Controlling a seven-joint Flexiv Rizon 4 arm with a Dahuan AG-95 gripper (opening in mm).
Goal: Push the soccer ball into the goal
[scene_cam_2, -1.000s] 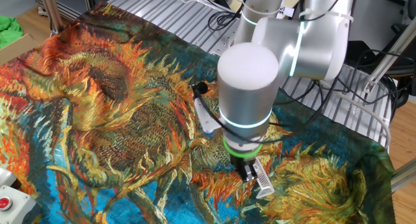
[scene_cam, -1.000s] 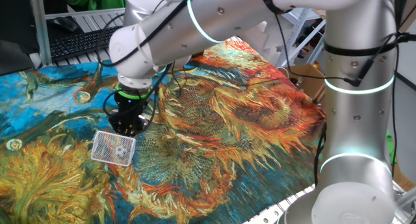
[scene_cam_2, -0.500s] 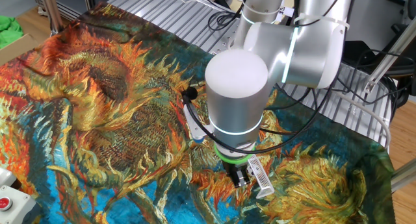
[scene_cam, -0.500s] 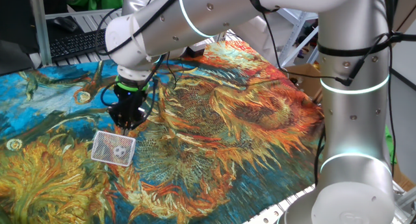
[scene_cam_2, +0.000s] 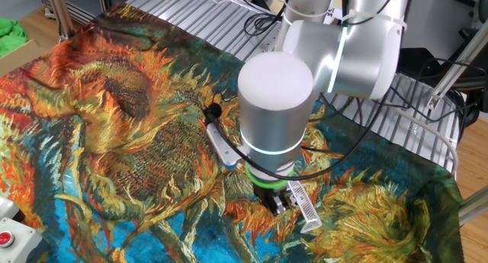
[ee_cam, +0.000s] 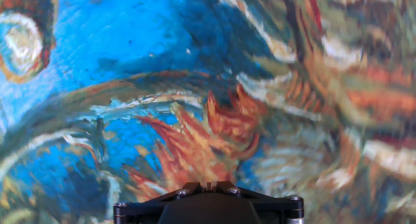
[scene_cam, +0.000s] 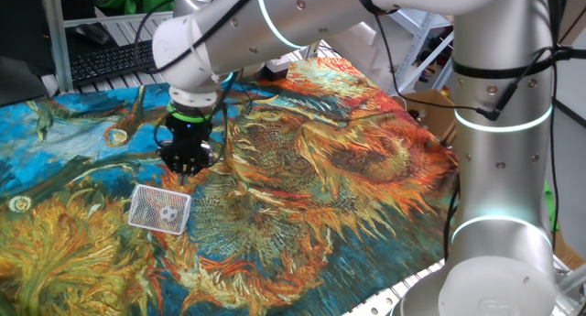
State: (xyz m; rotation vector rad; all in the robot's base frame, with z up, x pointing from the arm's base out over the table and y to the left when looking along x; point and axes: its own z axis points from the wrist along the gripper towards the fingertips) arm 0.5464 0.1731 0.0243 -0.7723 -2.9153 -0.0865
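Observation:
The goal (scene_cam: 159, 209) is a small white mesh box lying on the painted cloth at the front left. The soccer ball (scene_cam: 169, 212) shows as a tiny white ball with dark patches inside its netting. My gripper (scene_cam: 186, 162) hangs just behind and above the goal, apart from it, fingers together and holding nothing. In the other fixed view the gripper (scene_cam_2: 276, 206) is just left of the goal (scene_cam_2: 304, 206), and the ball shows small beside the fingers. The hand view shows only cloth and my closed fingertips (ee_cam: 208, 184).
The sunflower-patterned cloth (scene_cam: 348, 160) covers the table. A keyboard (scene_cam: 114, 58) lies beyond the far edge. A red button box (scene_cam_2: 6, 236) sits at the near left corner. The arm's thick base column (scene_cam: 502, 169) stands at the right.
My gripper has risen and drawn back from the goal, away from its mouth. The ball and the goal have stayed in place.

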